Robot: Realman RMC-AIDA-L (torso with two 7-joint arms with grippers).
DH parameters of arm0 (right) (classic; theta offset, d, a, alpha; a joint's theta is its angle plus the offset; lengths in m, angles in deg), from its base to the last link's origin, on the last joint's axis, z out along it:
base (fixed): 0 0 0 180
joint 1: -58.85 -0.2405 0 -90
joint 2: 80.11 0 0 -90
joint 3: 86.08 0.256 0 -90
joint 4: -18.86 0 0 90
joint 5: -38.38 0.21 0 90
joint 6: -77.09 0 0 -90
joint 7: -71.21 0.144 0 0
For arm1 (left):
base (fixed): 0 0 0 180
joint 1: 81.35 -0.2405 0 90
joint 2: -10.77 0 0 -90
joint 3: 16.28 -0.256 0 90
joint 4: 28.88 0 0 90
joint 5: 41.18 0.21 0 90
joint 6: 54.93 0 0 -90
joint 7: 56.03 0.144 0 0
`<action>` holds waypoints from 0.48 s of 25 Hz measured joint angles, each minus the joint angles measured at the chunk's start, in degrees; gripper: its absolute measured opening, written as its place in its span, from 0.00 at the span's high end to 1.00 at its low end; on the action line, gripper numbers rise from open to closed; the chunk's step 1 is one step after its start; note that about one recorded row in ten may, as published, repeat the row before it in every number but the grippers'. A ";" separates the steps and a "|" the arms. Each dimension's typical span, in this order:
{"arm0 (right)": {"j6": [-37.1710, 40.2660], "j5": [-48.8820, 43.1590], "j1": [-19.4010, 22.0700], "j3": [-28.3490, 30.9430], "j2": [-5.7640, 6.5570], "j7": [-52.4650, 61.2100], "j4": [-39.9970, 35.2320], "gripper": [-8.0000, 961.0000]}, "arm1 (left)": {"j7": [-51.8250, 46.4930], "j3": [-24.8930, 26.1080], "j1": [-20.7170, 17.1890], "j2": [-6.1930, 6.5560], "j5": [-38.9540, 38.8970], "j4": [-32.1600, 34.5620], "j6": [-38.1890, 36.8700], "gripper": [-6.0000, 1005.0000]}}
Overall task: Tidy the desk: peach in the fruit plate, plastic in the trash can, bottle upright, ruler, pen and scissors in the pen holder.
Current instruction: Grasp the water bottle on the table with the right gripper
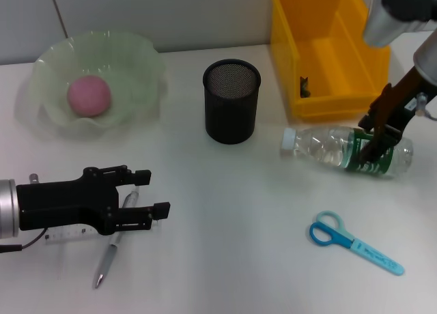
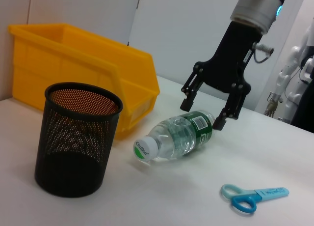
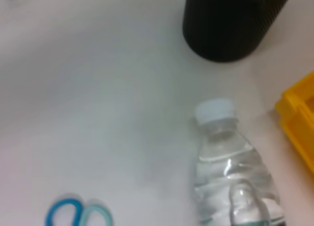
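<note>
Bottle (image 1: 345, 149) lies on its side at right-centre of head view, w/ right gripper (image 1: 374, 147) spread around its green label. We judge it light, slippery; grip mid-body.

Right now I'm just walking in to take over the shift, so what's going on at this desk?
The right gripper hangs open astride the bottle, which lies on its side beside the yellow bin. The left gripper hovers open over the pen and ruler. The peach is in the fruit plate; the scissors lie loose.
</note>
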 joint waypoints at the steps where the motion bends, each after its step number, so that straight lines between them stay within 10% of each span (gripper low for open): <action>1: -0.55 -0.77 0.11 -0.20 -0.30 0.01 -0.01 0.17 | 0.00 -0.01 -0.01 0.00 0.00 0.00 -0.05 0.26; 12: -3.24 -5.50 0.36 -0.60 -1.46 0.21 -0.17 0.17 | 0.00 -0.02 -0.02 0.00 0.00 0.00 -0.18 0.26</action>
